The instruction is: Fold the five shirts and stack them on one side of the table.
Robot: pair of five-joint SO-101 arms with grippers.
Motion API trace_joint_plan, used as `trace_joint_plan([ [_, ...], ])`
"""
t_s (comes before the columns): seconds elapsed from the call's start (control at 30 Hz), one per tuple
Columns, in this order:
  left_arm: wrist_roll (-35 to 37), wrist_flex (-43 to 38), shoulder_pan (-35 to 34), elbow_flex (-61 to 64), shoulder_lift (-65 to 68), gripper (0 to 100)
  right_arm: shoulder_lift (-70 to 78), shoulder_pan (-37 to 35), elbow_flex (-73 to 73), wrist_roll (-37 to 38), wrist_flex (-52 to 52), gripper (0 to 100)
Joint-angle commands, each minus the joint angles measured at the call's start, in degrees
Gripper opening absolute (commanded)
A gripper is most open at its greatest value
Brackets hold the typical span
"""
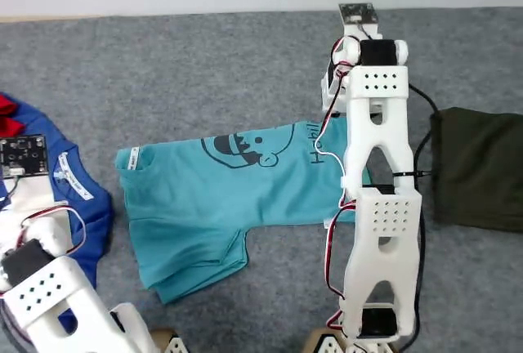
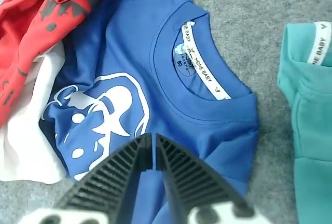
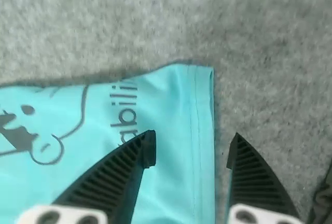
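— What's at the left end?
— A heap waiting its turn: a red shirt (image 2: 46, 16), a white shirt (image 2: 31, 146) and a blue shirt (image 2: 155, 53), overlapping on the table (image 1: 245, 59). The left gripper (image 2: 154, 141) hovers over the blue one, jaws pressed together with nothing between them.
— And the middle?
— The teal shirt (image 1: 204, 206) lies flat, collar toward the heap, hem toward the right. The right gripper (image 3: 193, 146) hangs over that hem, jaws spread, one finger above the cloth and the other above bare table.
— So which step is it?
— Folding the teal one, I'd say; the grasp on the hem corner isn't made yet. Next it should drop and pinch the hem.
— And the far right?
— A dark green shirt (image 1: 478, 169), apparently folded, likely the stack's start.
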Motion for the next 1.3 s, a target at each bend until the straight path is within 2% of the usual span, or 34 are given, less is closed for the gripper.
trace_joint_plan([
  [0.0,-1.67,9.41,3.69,-7.78,0.35,2,-4.26,1.19,3.16,2.73,2.51,17.8],
  [0.1,-6.77,18.55,10.64,-12.53,0.35,2,-8.66,1.8,9.76,5.27,2.51,11.7],
  [0.2,-8.44,25.05,18.99,-15.69,0.44,3,-14.02,3.74,17.41,6.95,2.51,10.6],
  [0.43,-13.89,32.88,37.1,-12.97,0.44,4,-26.86,12.88,32.26,10.81,2.51,10.6],
  [0.73,-28.48,31.21,45.54,-2.42,0.44,4,-38.9,24.57,45.98,13.19,2.42,10.6],
  [0.9,-28.84,25.23,49.67,3.82,0.44,12,-41.27,28.79,51.87,13.19,2.07,10.6],
  [1.1,-28.57,21.54,55.3,6.2,0.44,13,-41.54,32.13,53.89,13.19,2.07,10.6],
  [1.27,-28.57,15.65,55.56,10.77,0.53,16,-41.54,34.15,53.89,13.19,2.07,10.6],
])
